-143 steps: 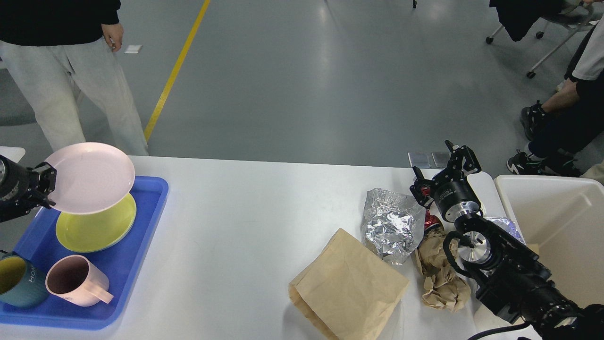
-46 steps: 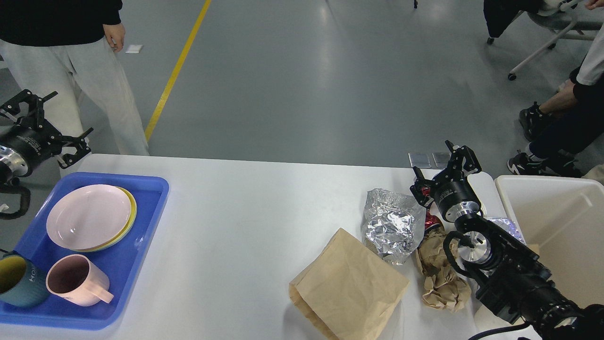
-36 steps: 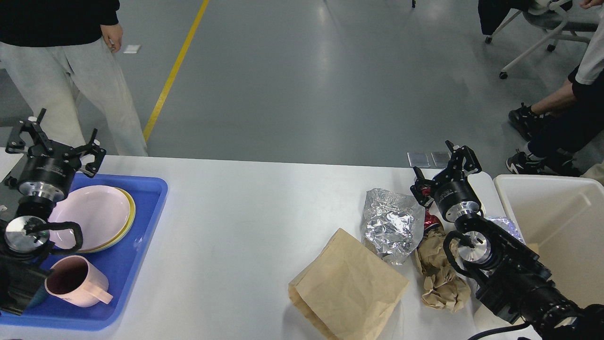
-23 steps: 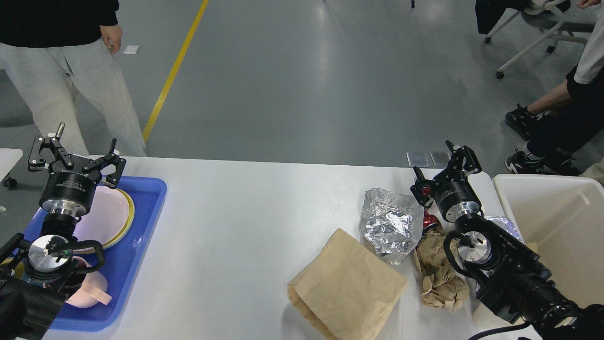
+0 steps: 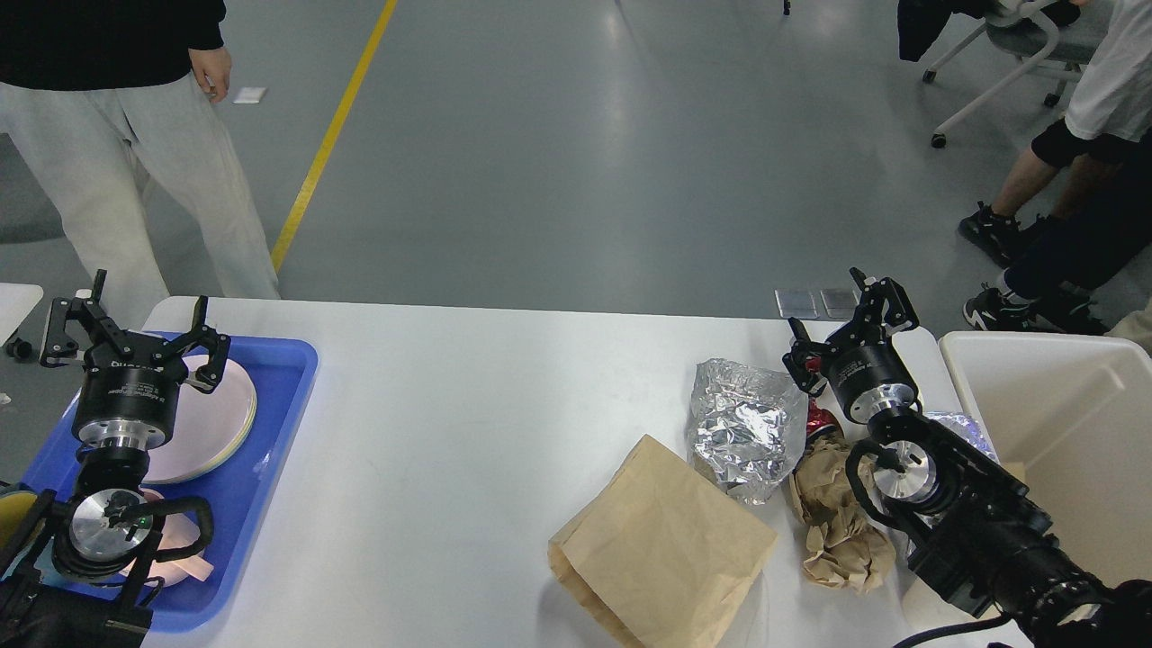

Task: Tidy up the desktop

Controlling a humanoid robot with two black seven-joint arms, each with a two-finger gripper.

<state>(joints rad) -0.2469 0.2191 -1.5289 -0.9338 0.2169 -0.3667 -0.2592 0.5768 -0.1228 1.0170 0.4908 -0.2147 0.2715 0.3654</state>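
Now left claw [image 5: 133,331] wide open, empty, back above tray [image 5: 292,378] at 9 o'clock; pink plate [image 5: 229,409] released there. Right claw [image 5: 841,324] open, unmoved. Foil [image 5: 742,432], paper bag [image 5: 666,549] remain on worktop [image 5: 468,405], 4 o'clock: trash next.

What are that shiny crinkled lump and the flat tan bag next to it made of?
The shiny silver crumpled lump looks like aluminium foil: mirror-bright and sharply creased. The flat tan bag looks like matte brown kraft paper, with a folded edge and soft wrinkles. Both lie on the white desktop.
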